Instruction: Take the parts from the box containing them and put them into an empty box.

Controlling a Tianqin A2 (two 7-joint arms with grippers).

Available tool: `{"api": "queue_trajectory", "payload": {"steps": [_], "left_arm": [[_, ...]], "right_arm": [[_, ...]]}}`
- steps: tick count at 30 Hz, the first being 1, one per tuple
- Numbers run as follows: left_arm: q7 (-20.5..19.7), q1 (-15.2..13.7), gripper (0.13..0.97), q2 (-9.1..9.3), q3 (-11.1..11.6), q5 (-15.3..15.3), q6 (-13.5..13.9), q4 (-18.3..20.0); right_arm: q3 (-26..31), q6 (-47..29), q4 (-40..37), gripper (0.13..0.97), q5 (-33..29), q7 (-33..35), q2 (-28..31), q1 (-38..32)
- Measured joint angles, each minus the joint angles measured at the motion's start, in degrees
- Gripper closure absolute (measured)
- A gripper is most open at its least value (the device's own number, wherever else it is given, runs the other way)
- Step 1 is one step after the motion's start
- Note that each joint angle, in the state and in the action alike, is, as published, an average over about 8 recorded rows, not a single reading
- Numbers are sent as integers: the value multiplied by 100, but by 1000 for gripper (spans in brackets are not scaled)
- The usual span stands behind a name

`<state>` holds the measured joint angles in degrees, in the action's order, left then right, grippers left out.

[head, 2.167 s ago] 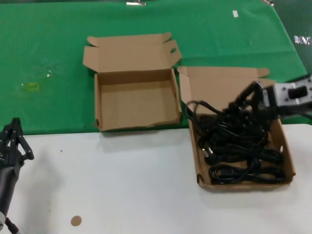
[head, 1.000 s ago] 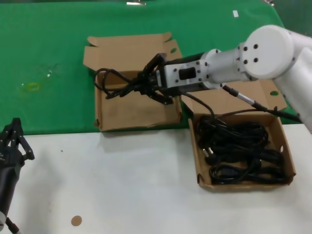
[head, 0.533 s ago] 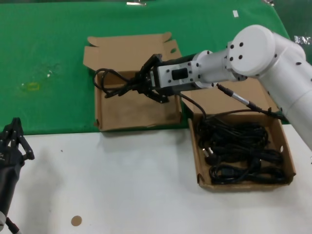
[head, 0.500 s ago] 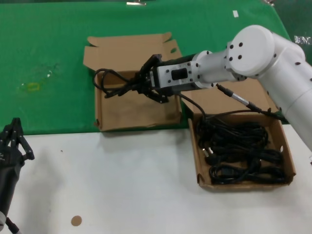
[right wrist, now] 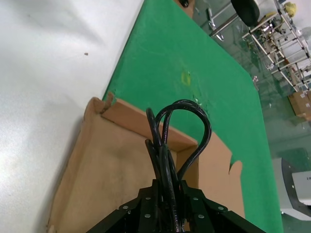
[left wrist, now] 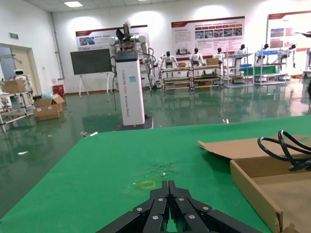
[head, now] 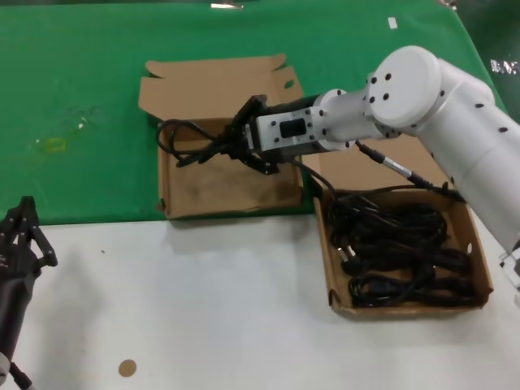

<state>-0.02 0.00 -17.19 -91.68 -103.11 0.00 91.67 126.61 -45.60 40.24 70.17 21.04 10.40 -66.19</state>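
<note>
Right arm: reaches across from the right, its gripper (head: 237, 149) above the empty box (head: 227, 195), jaws pinched on a power cord (head: 191, 140)
Held cord: loops hang out past the fingertips over the left rear part of the squarish tray; a trailing length runs back under the wrist to the box of cords
Right wrist view: the right gripper (right wrist: 167, 194) is clamped around several black strands of the cord (right wrist: 187, 126), which arch over the bare cardboard floor of the empty box (right wrist: 97, 179)
Box containing the parts (head: 479, 268): sits just right of the empty box, on the white table (head: 203, 301), with the remaining cords (head: 398, 252) heaped in loose coils inside
Empty box position: on the green cloth (head: 81, 97), its front wall at the cloth's near edge, lid folded back
Left arm: parked low at the near left corner, left gripper (head: 24, 236) over the white table; in the left wrist view its fingers (left wrist: 167, 206) lie pressed together, holding nothing
</note>
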Motion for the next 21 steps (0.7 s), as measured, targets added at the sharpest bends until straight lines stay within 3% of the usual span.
{"api": "queue_trajectory", "payload": {"steps": [13,21], "left_arm": [[0,0,945,0,0,0,0,0],[0,0,945,0,0,0,0,0]], "right_arm": [[-24,148,-491,844,81,340,-171,-142],[-34,205,-574,751,105,419,-213,-163]]}}
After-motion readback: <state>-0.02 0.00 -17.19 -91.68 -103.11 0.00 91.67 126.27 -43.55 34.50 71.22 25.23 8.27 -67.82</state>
